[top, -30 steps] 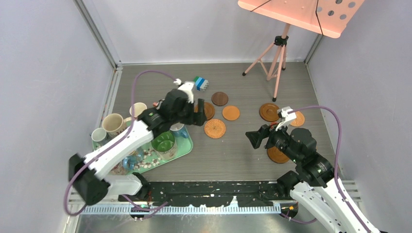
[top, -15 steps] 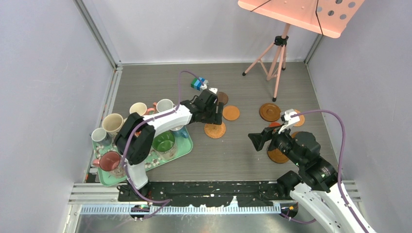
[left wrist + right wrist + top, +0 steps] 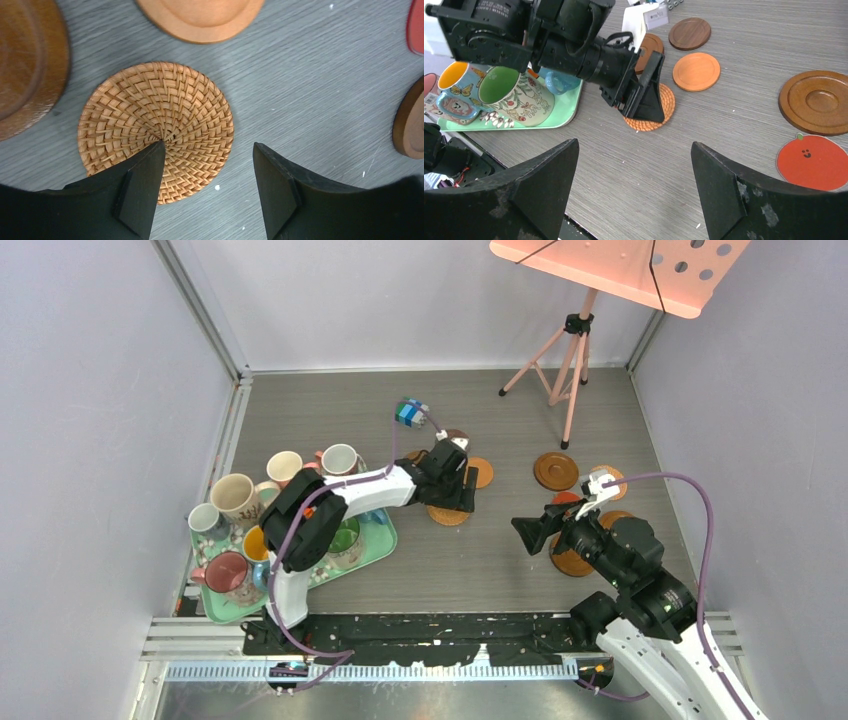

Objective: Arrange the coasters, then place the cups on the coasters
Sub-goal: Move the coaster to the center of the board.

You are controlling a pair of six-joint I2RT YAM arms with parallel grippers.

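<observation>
My left gripper (image 3: 208,145) is open, low over the table. Its left finger covers the middle of the woven wicker coaster (image 3: 156,120) and its right finger (image 3: 280,185) stands over bare table past the coaster's rim. From above, that gripper (image 3: 455,490) hides most of the wicker coaster (image 3: 447,516). Other coasters lie around: orange (image 3: 481,472), dark brown (image 3: 455,437), a large wooden one (image 3: 556,471), red-orange (image 3: 811,155). The cups stand at the left on and beside the tray, among them a green-inside one (image 3: 516,95) and a cream one (image 3: 233,495). My right gripper (image 3: 634,145) is open and holds nothing.
The mint-green tray (image 3: 378,540) lies at the front left. A blue-green toy block (image 3: 410,412) sits behind the coasters. A pink music stand (image 3: 575,350) has its legs at the back right. More brown coasters (image 3: 572,562) lie under my right arm. Walls close three sides.
My left arm has shifted a little to the right and come down over the wicker coaster, its jaws narrowing. My right arm has barely shifted.
</observation>
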